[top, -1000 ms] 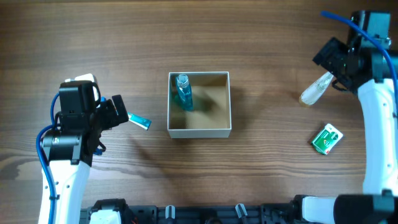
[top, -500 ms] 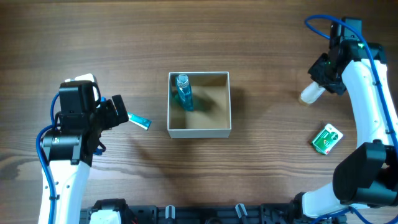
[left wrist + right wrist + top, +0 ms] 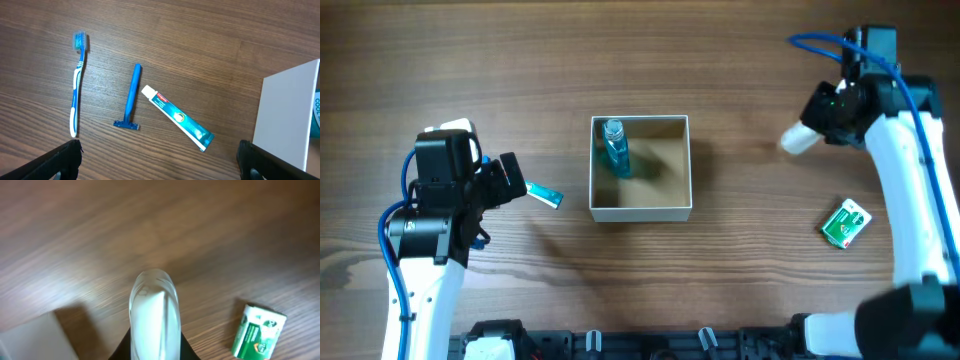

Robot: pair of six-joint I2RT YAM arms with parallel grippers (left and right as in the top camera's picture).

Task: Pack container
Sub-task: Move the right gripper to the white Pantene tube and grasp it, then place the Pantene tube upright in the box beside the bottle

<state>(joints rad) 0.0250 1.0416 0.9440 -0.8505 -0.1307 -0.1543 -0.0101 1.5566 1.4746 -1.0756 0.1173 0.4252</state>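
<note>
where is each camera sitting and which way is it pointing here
Overhead: fixed above the table, looking straight down at the box; the left gripper and right gripper both show.
Left wrist: looks down past its own open fingers at a toothbrush, razor and toothpaste.
Right wrist: looks down along the clear bottle it grips, green packet beside.
Shared: overhead and left wrist both show box and toothpaste.

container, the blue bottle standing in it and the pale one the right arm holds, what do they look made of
Container: looks like cardboard, matte white outside, raw tan inside. Blue bottle: probably clear glossy plastic, since teal liquid shows through. Pale bottle in the right pincer: likely translucent frosted plastic with a soft sheen, but blurred, so unsure.
</note>
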